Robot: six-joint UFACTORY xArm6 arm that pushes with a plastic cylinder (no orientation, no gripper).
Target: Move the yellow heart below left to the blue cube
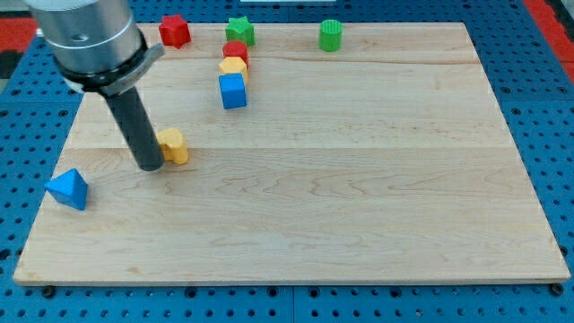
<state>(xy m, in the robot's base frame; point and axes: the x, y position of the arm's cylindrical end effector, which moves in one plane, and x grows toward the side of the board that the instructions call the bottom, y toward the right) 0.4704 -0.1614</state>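
The yellow heart (174, 145) lies on the wooden board at the view's left, below and left of the blue cube (232, 91). My tip (150, 167) touches the heart's left side. The rod rises from the tip up to the grey arm at the view's top left. The blue cube stands near the top, just under a yellow block (233, 65) and a red block (236, 50).
A red star-like block (175, 31), a green star (239, 30) and a green cylinder (331, 35) sit along the board's top edge. A blue triangular block (68, 188) lies near the left edge. The board (359, 179) rests on a blue pegboard.
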